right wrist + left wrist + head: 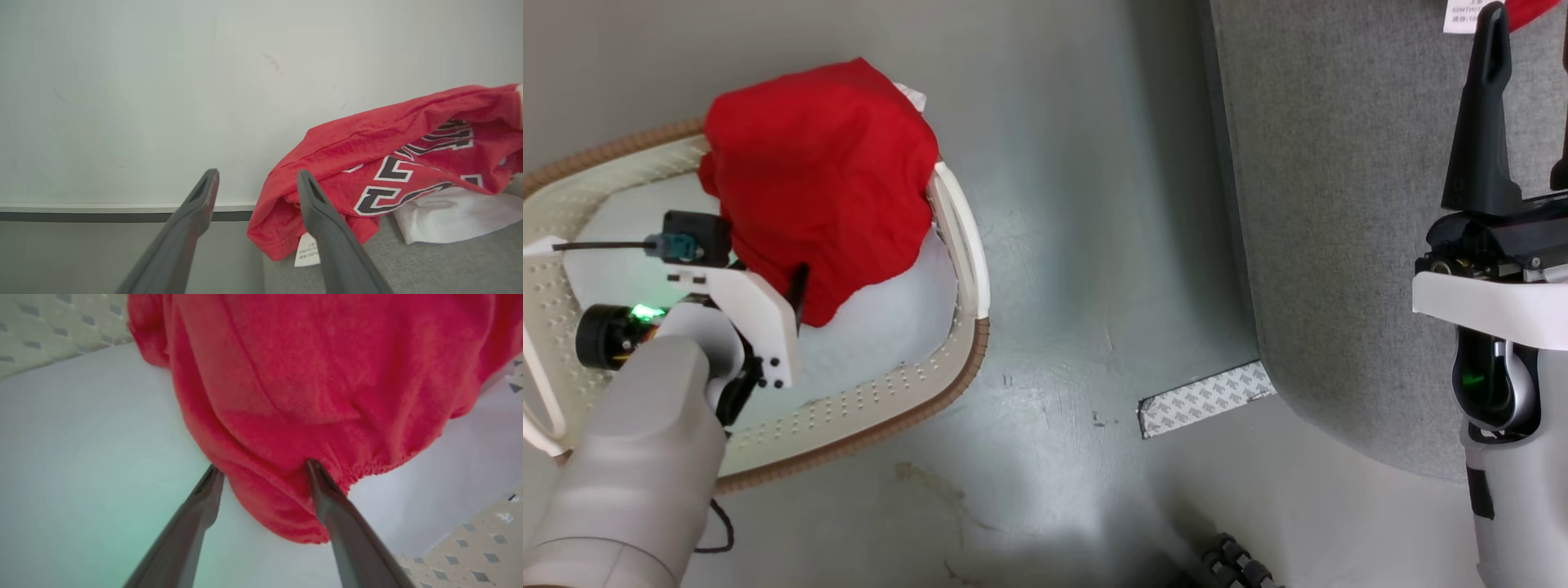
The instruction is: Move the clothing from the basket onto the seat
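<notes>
The left claw (263, 467), spread wide at the gathered hem of the red garment (327, 396) in the laundry basket (890, 400), may pinch only that thin edge and lose it short of the grey sofa (1339, 204), where the released right claw (257, 175) hovers.

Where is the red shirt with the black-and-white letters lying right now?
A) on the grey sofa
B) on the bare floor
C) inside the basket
A: the lettered shirt rests on the grey sofa cushion near its edge, while a different, plain red garment is the one draped over the basket.
</notes>
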{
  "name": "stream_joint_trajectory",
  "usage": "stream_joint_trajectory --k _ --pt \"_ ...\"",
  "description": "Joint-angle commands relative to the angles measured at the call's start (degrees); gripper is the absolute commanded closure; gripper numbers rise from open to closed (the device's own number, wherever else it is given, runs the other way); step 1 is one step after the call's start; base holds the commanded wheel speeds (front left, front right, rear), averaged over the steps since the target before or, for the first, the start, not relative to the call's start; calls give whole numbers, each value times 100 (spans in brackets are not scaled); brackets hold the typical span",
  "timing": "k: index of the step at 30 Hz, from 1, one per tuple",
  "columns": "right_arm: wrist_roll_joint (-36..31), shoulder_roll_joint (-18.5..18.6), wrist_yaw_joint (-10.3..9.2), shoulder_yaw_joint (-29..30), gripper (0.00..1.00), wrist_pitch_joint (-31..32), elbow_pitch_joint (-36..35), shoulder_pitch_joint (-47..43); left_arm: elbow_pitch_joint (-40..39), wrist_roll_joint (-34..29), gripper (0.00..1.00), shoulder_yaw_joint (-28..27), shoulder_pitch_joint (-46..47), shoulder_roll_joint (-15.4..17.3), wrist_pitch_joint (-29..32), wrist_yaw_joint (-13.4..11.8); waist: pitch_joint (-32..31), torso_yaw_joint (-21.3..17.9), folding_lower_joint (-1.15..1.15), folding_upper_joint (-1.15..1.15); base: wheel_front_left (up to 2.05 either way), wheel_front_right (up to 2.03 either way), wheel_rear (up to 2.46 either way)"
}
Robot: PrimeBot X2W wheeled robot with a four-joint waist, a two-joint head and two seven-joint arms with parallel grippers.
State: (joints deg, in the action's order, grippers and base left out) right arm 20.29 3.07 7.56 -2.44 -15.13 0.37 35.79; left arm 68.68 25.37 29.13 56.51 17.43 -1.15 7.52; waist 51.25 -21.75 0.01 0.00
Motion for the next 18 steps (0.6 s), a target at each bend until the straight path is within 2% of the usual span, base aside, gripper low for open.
stream_joint_trajectory --k 1,8,9,10,11,12,18 --pt "37 -25 -15 0 0 0 -17 46 47 88 0 54 41 54 47 -9 39 -26 -1 0 0 0 0" --pt "136 -26 -15 -31 0 -1 -12 80 2 353 0 403 95 54 420 -9 103 -87 -1 0 0 0 0" --pt "140 -26 -14 -36 0 0 -6 82 -28 397 8 457 92 62 438 -9 106 -91 -1 0 0 0 0" --pt "143 -27 -14 -41 0 0 -2 80 -68 444 59 511 96 73 423 -9 108 -91 -1 0 0 0 0" --pt "142 -27 -15 -44 0 0 0 74 -98 479 91 555 98 91 409 -9 107 -91 -1 0 0 0 0" --pt "138 -26 -14 -48 0 -1 8 69 -119 538 100 594 94 105 400 -9 103 -89 -1 0 0 0 0" --pt "87 -26 -15 -35 0 0 77 96 -238 784 100 851 77 142 241 -10 51 -34 -1 0 0 0 0"
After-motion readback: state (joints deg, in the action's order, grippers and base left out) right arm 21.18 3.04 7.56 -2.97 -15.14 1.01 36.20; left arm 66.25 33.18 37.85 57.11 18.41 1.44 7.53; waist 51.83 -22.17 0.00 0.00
